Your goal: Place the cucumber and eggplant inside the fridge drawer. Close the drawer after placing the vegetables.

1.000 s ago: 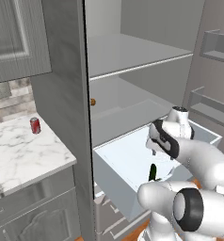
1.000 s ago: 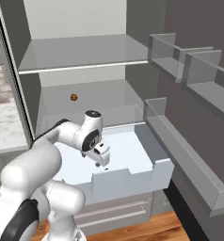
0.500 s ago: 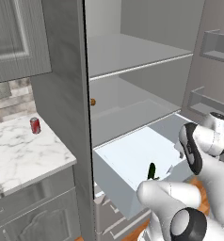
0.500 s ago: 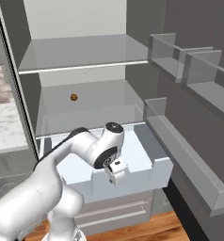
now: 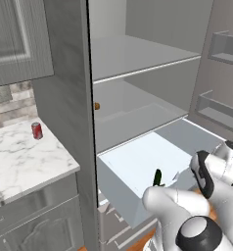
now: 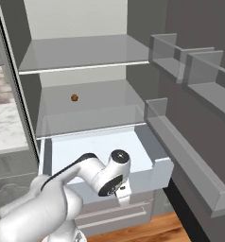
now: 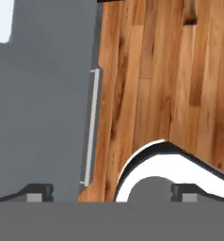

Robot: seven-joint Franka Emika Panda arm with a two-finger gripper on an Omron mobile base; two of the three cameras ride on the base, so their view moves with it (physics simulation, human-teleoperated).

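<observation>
The fridge drawer (image 5: 119,192) stands pulled out, a pale blue-white bin under the lower shelf; its light front panel (image 6: 150,176) faces me. The cucumber (image 5: 157,177), slim and dark green, lies inside it near the front, just behind my arm. The eggplant is hidden or out of view. My gripper (image 6: 123,196) hangs just in front of the drawer's front panel and points down at the floor. In the hand view the gripper (image 7: 111,193) is open, its two dark fingertips (image 7: 36,192) far apart with nothing between them.
A red soda can (image 5: 36,130) stands on the marble counter (image 5: 25,164) at left. A small brown item (image 6: 74,98) sits on the fridge shelf. Door shelves (image 6: 190,156) jut at right. Below the gripper are a grey lower drawer's bar handle (image 7: 92,127) and wooden floor (image 7: 170,70).
The hand has swung from above the drawer's inside out over its front edge and down in front of it. The jaws stay open. The cucumber has not moved.
</observation>
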